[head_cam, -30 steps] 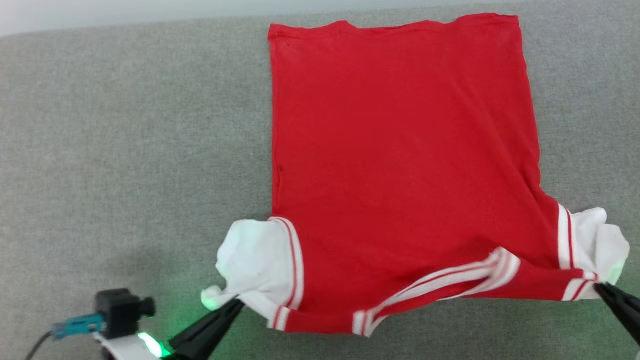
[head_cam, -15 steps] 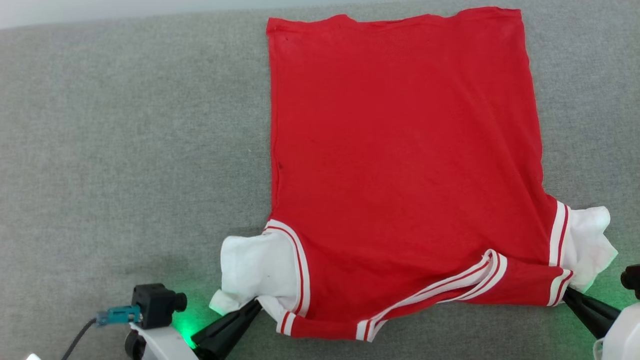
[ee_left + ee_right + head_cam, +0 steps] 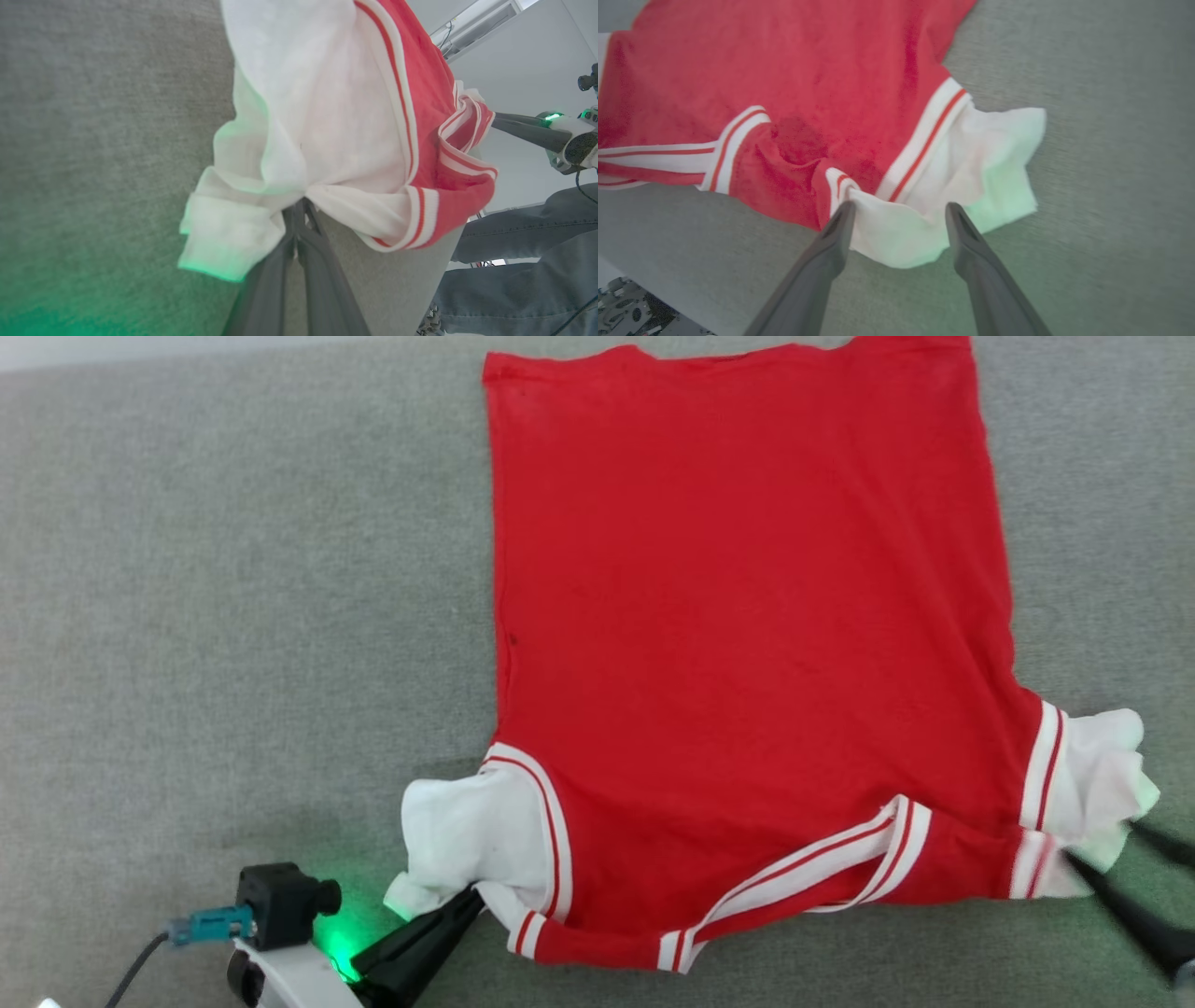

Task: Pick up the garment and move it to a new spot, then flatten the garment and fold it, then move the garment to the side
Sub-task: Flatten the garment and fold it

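Note:
The garment (image 3: 747, 616), a red jersey with white short sleeves and striped trim, lies spread on the grey surface, hem at the far side and neck towards me. My left gripper (image 3: 474, 896) is shut on the bunched white left sleeve (image 3: 280, 154), pinching it at the fold. My right gripper (image 3: 1111, 849) stands open at the right sleeve (image 3: 980, 154). That sleeve's white edge lies loose between the two spread fingers (image 3: 836, 233). In the left wrist view the right gripper (image 3: 497, 122) shows past the garment's (image 3: 434, 93) neck trim.
The grey cloth-covered table (image 3: 233, 616) reaches wide to the left of the garment. Its near edge (image 3: 654, 261) runs just behind my right gripper. A person's legs in jeans (image 3: 523, 233) stand beside the table.
My right gripper has opened and let go of the right sleeve, which now lies slack. The left gripper keeps its hold. The head view has shifted a little.

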Available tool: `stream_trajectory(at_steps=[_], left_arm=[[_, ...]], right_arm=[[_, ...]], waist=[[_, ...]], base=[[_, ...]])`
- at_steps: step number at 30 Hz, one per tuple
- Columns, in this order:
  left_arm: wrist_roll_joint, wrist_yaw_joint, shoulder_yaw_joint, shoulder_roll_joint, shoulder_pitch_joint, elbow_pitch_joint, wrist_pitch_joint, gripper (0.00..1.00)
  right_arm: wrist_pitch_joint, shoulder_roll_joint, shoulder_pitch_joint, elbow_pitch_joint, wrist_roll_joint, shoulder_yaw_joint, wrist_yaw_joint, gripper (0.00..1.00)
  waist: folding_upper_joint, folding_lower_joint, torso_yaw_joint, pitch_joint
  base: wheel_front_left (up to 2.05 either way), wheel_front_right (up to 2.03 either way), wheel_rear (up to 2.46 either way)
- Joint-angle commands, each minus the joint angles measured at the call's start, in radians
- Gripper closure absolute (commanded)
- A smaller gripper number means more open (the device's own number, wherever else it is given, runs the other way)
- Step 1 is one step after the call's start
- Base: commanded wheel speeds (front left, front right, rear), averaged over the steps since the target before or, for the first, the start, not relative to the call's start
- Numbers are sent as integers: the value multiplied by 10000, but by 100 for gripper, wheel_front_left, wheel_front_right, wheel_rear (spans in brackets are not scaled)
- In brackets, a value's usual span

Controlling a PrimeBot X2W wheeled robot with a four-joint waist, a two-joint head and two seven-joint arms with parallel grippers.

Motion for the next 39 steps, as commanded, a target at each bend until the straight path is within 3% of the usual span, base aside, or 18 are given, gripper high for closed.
stream_trajectory(at_steps=[1, 5, 8, 10, 13, 20, 21, 22, 29, 39], left_arm=[[72, 43, -68, -264, -112, 301, 88, 100], [353, 32, -50, -591, -386, 19, 51, 100], [503, 22, -52, -895, -544, -68, 16, 100], [586, -3, -125, -1146, -710, -93, 6, 100], [666, -4, -273, -1383, -962, -51, -1, 100], [569, -5, -552, -1914, -1687, 9, -2, 100], [569, -5, -552, -1914, -1687, 9, -2, 100], [600, -5, -659, -2108, -1880, 59, 1, 100], [610, 2, -666, -2437, -2100, 204, 22, 100], [632, 46, -770, -2438, -2059, 299, 25, 100]], right_arm=[[150, -140, 212, -338, 173, -525, -11, 0], [877, -214, 453, -1481, 707, -2202, -11, 0], [1587, -48, -587, -1386, 854, -2962, -9, 0], [2133, 220, -1810, -754, 602, -2981, -9, 0], [3093, 725, -4205, 496, -89, -2118, -8, 0], [4998, 2399, -9422, 5009, -2411, -1004, -9, 0], [4998, 2399, -9422, 5009, -2411, -1004, -9, 0], [5288, 2661, -10443, 6184, -3074, -1072, -9, 0], [5935, 2641, -12423, 8523, -4898, -1475, -9, 0], [5840, 2608, -13412, 10196, -6351, -2757, -9, 0]], waist=[[-1, 0, 123, 128], [-1, 0, 469, 399], [-1, 0, 719, 545], [-1, 0, 960, 666], [-1, 0, 1300, 900], [-1, 0, 2168, 1625], [-1, 0, 2168, 1625], [-1, 0, 2467, 1839], [-1, 0, 3141, 2222], [-1, 0, 3366, 2340]], base=[[0, 0, 0], [0, 0, 0], [0, 0, 0], [0, 0, 0], [0, 0, 0], [0, 0, 0], [0, 0, 0], [0, 0, 0], [0, 0, 0], [0, 0, 0]])
